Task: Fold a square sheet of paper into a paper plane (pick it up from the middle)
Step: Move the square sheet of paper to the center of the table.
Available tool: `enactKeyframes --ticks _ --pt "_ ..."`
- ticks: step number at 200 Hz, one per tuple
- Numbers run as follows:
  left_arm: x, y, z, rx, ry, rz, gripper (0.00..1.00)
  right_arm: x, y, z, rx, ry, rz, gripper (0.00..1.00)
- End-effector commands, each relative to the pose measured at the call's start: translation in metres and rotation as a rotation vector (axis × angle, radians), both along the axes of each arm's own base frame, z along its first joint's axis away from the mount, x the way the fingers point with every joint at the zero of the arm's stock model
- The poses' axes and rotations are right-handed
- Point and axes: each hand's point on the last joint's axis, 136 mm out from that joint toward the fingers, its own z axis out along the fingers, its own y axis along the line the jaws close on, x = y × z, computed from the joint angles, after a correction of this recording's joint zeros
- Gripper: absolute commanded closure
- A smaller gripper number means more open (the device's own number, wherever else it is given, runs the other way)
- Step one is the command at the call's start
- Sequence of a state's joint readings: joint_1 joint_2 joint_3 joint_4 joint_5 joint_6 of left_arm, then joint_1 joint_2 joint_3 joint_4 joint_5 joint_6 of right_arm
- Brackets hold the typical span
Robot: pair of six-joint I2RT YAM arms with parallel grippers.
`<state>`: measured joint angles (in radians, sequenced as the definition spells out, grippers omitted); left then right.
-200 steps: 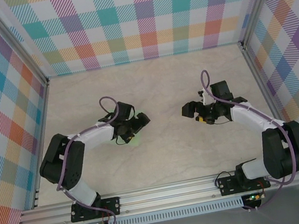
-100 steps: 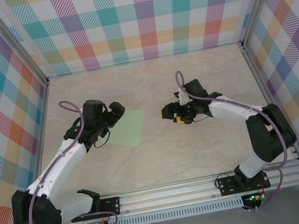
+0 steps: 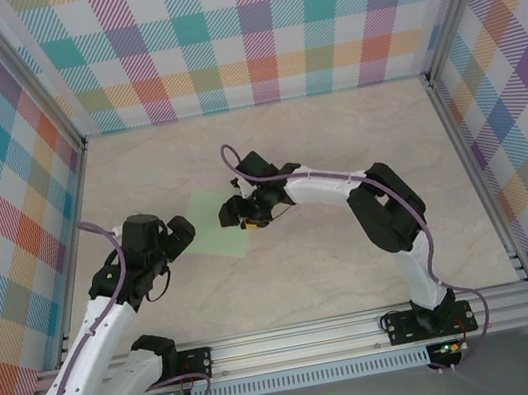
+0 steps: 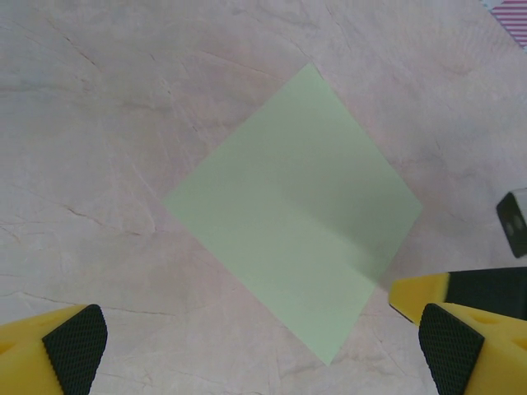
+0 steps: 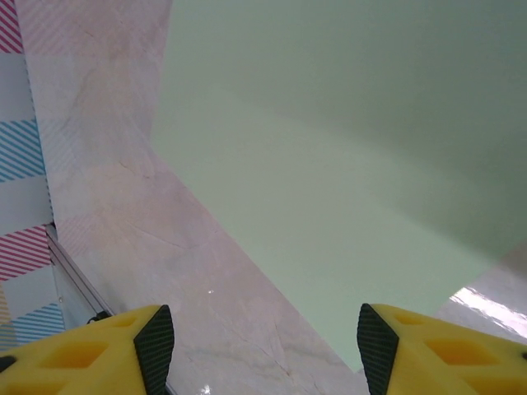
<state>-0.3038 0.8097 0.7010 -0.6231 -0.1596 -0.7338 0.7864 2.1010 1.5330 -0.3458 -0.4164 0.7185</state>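
From above, the square sheet of paper (image 3: pixel 210 227) lies flat and unfolded on the marble-patterned desk (image 3: pixel 336 145), left of the desk's middle. The left pincer (image 3: pixel 184 237) sits just beside the sheet's left edge, its fingers spread. The right arm reaches across from the other side, so the right pincer (image 3: pixel 237 213) is over the sheet's right edge; from this height its gap is hard to read. In the left wrist view the sheet (image 4: pixel 292 210) appears as a diamond, one corner pointing up, smooth apart from a faint shadow band across it. The left pincer (image 4: pixel 262 350) is spread wide, its two yellow fingers with black pads in the bottom corners, nothing between them but the sheet's lower corner and bare desk (image 4: pixel 107 123). A yellow-and-black finger of the right pincer (image 4: pixel 420 295) lies at the sheet's lower-right edge. In the right wrist view the sheet (image 5: pixel 329 164) takes up the upper right, seen very close, its straight edge running diagonally down between the fingers. The right pincer (image 5: pixel 263 350) is partly spread, gripping nothing; whether the fingers touch the paper cannot be told.
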Motion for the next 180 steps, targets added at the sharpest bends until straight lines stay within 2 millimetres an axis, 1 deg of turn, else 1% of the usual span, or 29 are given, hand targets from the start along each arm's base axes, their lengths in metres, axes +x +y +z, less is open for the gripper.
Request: enactKeyframes --ticks 1,26,41,60,74,100,118,127,139,162,180 --pt "-0.007 0.011 -0.006 0.045 0.011 0.016 0.0 -0.005 -0.002 -0.018 -0.058 0.065 0.017 0.37" --pt "-0.008 0.011 -0.007 0.042 0.008 0.011 0.0 -0.009 -0.008 -0.038 -0.13 0.093 0.05 0.38" --pt "-0.007 0.008 -0.008 0.031 0.009 0.001 0.0 -0.012 -0.019 -0.051 -0.197 0.094 0.06 0.38" --pt "-0.007 0.006 -0.011 0.026 0.012 -0.007 0.0 -0.017 -0.039 -0.061 -0.28 0.08 0.072 0.38" --pt "-0.007 0.004 -0.012 0.019 0.011 -0.017 0.0 -0.019 -0.053 -0.063 -0.316 0.064 0.086 0.39" --pt "-0.005 -0.004 -0.012 -0.008 0.007 -0.051 0.0 -0.02 -0.086 -0.064 -0.381 0.025 0.102 0.4" --pt "-0.005 -0.01 -0.012 -0.025 0.006 -0.081 0.0 -0.012 -0.111 -0.061 -0.409 0.002 0.093 0.4" --pt "-0.004 -0.013 -0.012 -0.033 0.005 -0.095 0.0 -0.009 -0.116 -0.055 -0.4 -0.013 0.099 0.4" --pt "-0.003 -0.017 -0.012 -0.044 0.002 -0.115 0.0 -0.006 -0.115 -0.042 -0.38 -0.048 0.117 0.4" --pt "-0.001 -0.022 -0.012 -0.058 0.005 -0.139 0.0 -0.002 -0.096 -0.013 -0.275 -0.082 0.104 0.38" --pt "-0.001 -0.02 -0.014 -0.047 0.013 -0.13 0.0 0.001 -0.077 -0.004 -0.197 -0.066 0.063 0.37"
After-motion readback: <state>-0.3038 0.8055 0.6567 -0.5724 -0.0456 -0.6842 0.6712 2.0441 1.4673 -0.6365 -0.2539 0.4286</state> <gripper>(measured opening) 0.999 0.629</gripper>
